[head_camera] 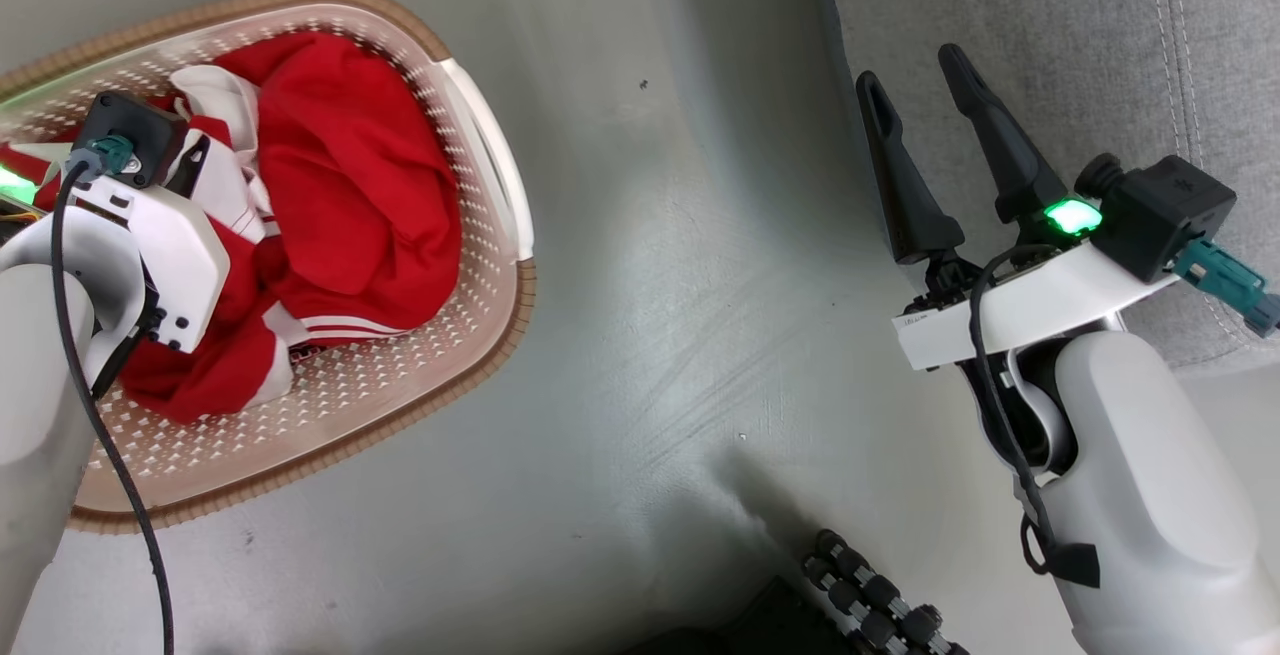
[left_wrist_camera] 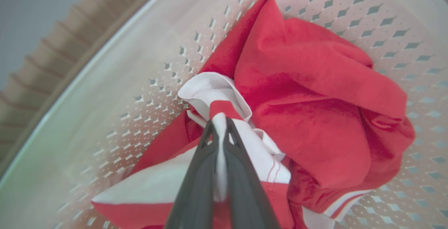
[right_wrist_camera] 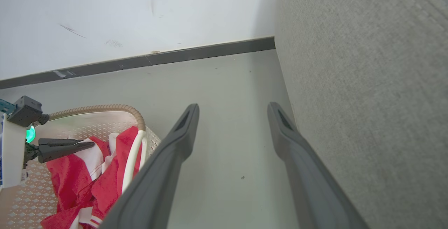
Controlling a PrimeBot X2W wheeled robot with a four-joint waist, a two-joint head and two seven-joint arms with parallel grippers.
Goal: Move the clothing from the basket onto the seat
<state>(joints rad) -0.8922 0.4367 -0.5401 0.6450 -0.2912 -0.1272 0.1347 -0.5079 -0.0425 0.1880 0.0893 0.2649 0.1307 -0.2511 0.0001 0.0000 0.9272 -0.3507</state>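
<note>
A crumpled red and white garment (head_camera: pixel 345 185) (left_wrist_camera: pixel 315 92) (right_wrist_camera: pixel 73 183) lies in the cream perforated basket (head_camera: pixel 420 375) (left_wrist_camera: pixel 115 82) (right_wrist_camera: pixel 115 112) at the left of the head view. My left gripper (left_wrist_camera: pixel 219 120) (right_wrist_camera: pixel 89 145) is down inside the basket, shut on a white and red fold of that clothing. At the right of the head view, my right gripper (head_camera: pixel 910 70) (right_wrist_camera: pixel 232 108) hangs open with nothing between its fingers, over the floor beside the edge of the grey fabric seat (head_camera: pixel 1080 35) (right_wrist_camera: pixel 367 99).
Grey floor (head_camera: pixel 680 315) stretches between basket and seat. A white wall with a dark baseboard (right_wrist_camera: pixel 157 59) runs behind them. Part of my dark wheeled base (head_camera: pixel 870 600) shows at the bottom edge of the head view.
</note>
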